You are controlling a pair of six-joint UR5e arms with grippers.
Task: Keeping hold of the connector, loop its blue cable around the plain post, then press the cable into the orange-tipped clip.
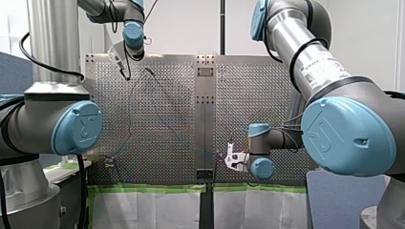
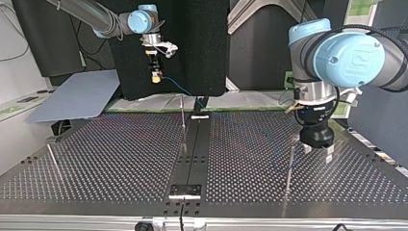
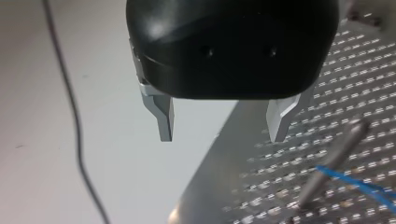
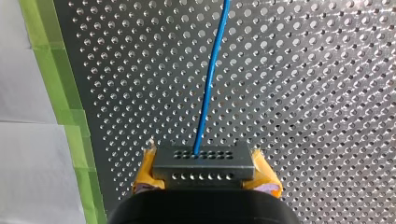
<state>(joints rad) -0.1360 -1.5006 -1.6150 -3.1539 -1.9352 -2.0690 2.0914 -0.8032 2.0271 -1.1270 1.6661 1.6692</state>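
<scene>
**Connector gripped at left, open jaws by a post at right**

In the top view, my right arm (image 2: 96, 17) comes in at the far left and hangs near the far edge of the bench (image 2: 96, 159). My right jaws are closed on the connector (image 4: 203, 163), a dark block with rows of holes, clamped between yellow pads (image 4: 266, 179). The blue cable (image 4: 212, 79) leaves the connector's face and runs straight away over the perforated plate. Green tape (image 4: 70, 116) lines the bench edge beside it. In the top view the cable slopes down and right from the connector toward the bench's middle, passing near a thin upright middle post (image 2: 183, 120). Further right, a second post (image 2: 290, 163) stands on the bench's right half. My left arm (image 2: 346, 53) hangs just beside it, on its right. My left jaws are open, their metal fingers (image 3: 163, 116) well apart with nothing between them. In the left wrist view the cable touches this second post on one side. Whether it goes around cannot be told.
</scene>
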